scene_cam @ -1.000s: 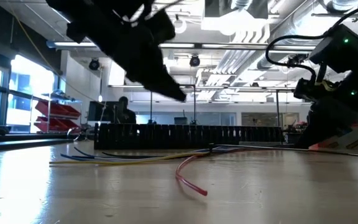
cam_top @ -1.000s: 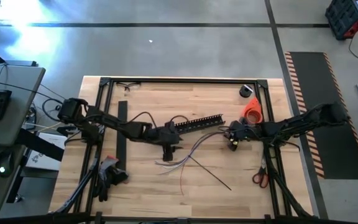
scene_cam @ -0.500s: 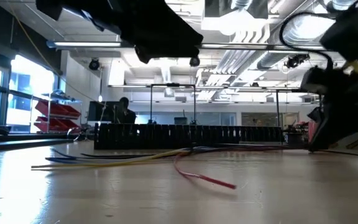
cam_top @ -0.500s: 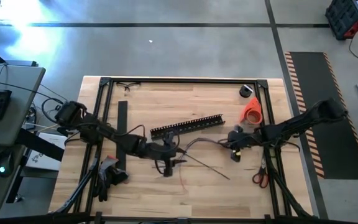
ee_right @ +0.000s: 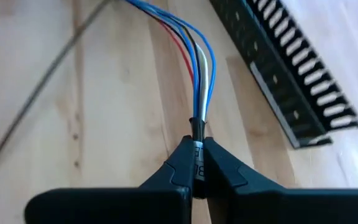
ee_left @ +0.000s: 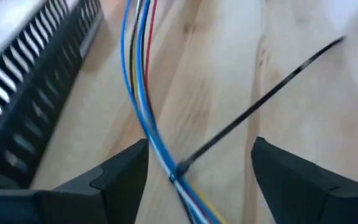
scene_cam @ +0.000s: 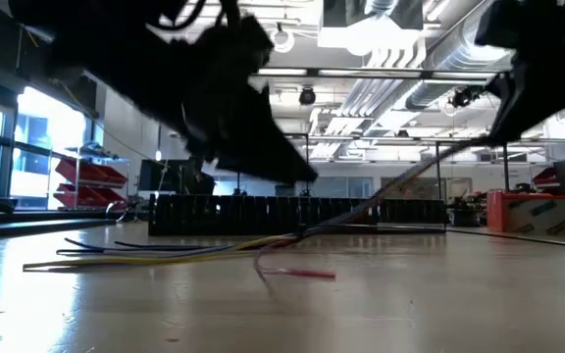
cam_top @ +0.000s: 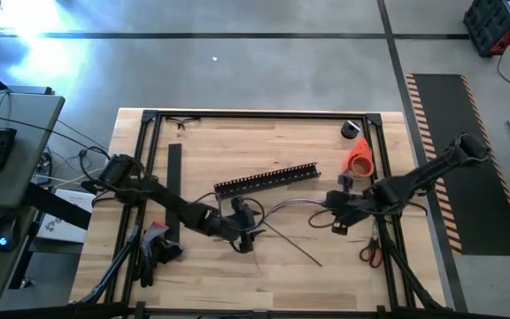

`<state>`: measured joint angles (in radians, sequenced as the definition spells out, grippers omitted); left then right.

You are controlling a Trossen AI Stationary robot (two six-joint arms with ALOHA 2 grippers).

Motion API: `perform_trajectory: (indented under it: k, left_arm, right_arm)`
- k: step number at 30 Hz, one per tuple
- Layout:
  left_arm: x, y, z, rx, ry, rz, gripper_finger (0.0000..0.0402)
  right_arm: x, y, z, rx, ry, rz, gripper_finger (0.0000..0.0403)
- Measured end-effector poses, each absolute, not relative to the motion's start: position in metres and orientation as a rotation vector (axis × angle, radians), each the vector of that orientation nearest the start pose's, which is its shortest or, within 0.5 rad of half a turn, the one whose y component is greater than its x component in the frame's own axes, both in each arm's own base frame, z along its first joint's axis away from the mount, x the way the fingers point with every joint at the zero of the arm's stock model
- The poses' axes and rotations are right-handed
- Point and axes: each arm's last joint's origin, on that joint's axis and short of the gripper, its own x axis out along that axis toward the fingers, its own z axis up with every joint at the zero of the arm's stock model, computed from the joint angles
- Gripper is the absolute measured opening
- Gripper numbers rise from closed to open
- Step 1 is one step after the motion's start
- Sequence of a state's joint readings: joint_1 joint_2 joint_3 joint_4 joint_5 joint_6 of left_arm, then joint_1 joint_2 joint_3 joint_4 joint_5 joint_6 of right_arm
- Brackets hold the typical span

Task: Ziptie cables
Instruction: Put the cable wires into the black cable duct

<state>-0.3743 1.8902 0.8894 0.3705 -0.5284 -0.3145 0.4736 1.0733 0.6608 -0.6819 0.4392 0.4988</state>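
Observation:
The cables [cam_top: 286, 210], a bunch of blue, white, red and yellow wires, run across the wooden table between my two grippers. My right gripper [ee_right: 197, 152] is shut on their right end. My left gripper [ee_left: 201, 144] is open low over the bundle [ee_left: 143, 93], one finger on each side, touching nothing. A thin dark strand [ee_left: 260, 99] meets the bundle there and lies slanting toward the near edge [cam_top: 295, 246]. In the low view the cables [scene_cam: 165, 253] lie on the table and rise at the right [scene_cam: 400, 191]. My right gripper pinches the short black sleeve [ee_right: 197, 129] at the cables' right end between its two fingertips. The fingers slant down from the table's right, in line with the wires. That end is lifted clear; the rest slopes down to the table.
A long black slotted strip [cam_top: 268, 180] lies just beyond the cables, and another black strip [cam_top: 174, 190] lies at the left. An orange tape roll [cam_top: 359, 159] and a dark roll [cam_top: 352, 130] sit at the far right. Scissors [cam_top: 370, 252] lie near the right frame post.
Both grippers have moved toward the table's near edge. My right gripper has also risen and lifted the cables' right end off the table. The bundle has slid a little to the left, and its loose left ends have stayed flat on the table.

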Motion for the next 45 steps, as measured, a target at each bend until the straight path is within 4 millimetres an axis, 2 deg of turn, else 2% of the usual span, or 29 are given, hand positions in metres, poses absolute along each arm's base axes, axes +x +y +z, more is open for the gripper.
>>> perform_trajectory:
  k: [8, 14, 17, 22, 29, 30, 33, 37, 41, 45]
  left_arm:
    - [0.342, -0.118, 0.087, -0.113, 0.634, 0.243, 0.0267]
    - [0.343, -0.117, 0.079, -0.153, 0.630, 0.282, 0.0265]
    - [0.344, -0.117, 0.080, -0.158, 0.621, 0.280, 0.0248]
    - [0.345, -0.118, 0.081, -0.140, 0.622, 0.237, 0.0186]
    - [0.348, -0.121, 0.085, -0.063, 0.594, 0.161, 0.0024]
    - [0.348, -0.121, 0.089, -0.049, 0.601, 0.157, 0.0012]
    - [0.349, -0.121, 0.109, 0.011, 0.653, 0.154, 0.0012]
    - [0.343, -0.117, 0.163, 0.118, 0.764, 0.185, 0.0002]
    - [0.321, -0.101, 0.219, 0.194, 0.869, 0.253, 0.0001]
    - [0.297, -0.079, 0.245, 0.239, 0.956, 0.249, 0.0000]
  right_arm:
    - [0.168, 0.094, 0.237, -0.078, 0.872, -0.154, 0.0001]
    - [0.164, 0.108, 0.260, -0.109, 0.812, -0.106, 0.0001]
    - [0.161, 0.115, 0.272, -0.125, 0.774, -0.084, 0.0000]
    - [0.152, 0.123, 0.287, -0.174, 0.735, -0.081, 0.0000]
    - [0.143, 0.124, 0.293, -0.160, 0.751, -0.109, 0.0000]
    - [0.141, 0.124, 0.294, -0.153, 0.757, -0.115, 0.0000]
    - [0.139, 0.121, 0.294, -0.142, 0.769, -0.152, 0.0000]
    - [0.148, 0.107, 0.289, -0.125, 0.759, -0.283, 0.0000]
    - [0.160, 0.085, 0.268, -0.145, 0.826, -0.387, 0.0000]
    - [0.179, 0.062, 0.243, -0.143, 0.856, -0.379, 0.0000]
